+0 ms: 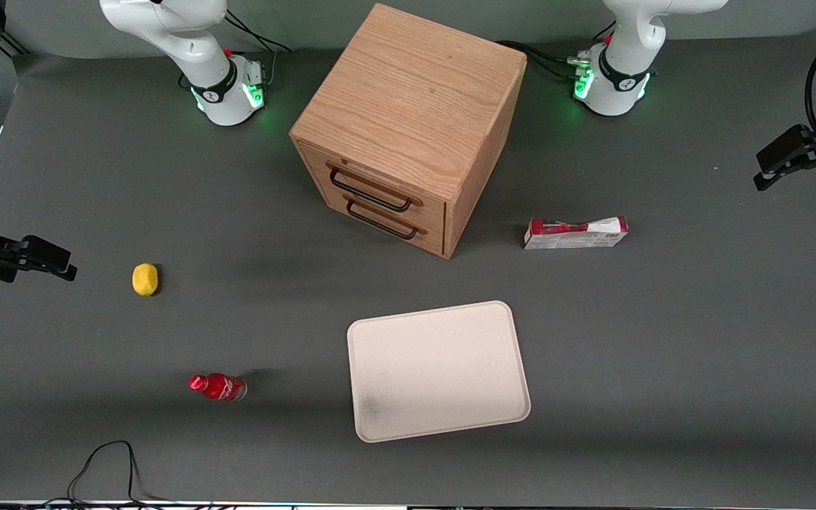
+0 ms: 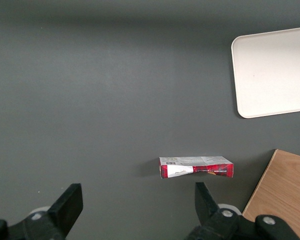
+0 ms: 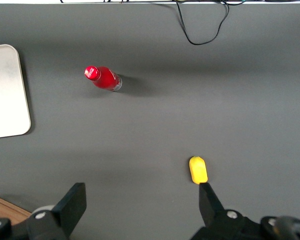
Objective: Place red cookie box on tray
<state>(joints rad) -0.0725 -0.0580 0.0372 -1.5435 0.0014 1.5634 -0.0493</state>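
Note:
The red cookie box point(image 1: 576, 233) point(image 2: 196, 167) lies flat on the grey table beside the wooden cabinet, toward the working arm's end. The cream-white tray point(image 1: 436, 368) point(image 2: 272, 70) lies bare, nearer to the front camera than the cabinet and the box. My left gripper point(image 1: 762, 170) point(image 2: 136, 192) hovers well above the table toward the working arm's end, apart from the box. Its fingers are open with nothing between them.
A wooden two-drawer cabinet point(image 1: 408, 120) point(image 2: 282, 195) stands mid-table with both drawers shut. A yellow lemon point(image 1: 144, 279) and a small red bottle point(image 1: 218, 387) lie toward the parked arm's end. A black cable point(image 1: 107, 467) loops at the table's front edge.

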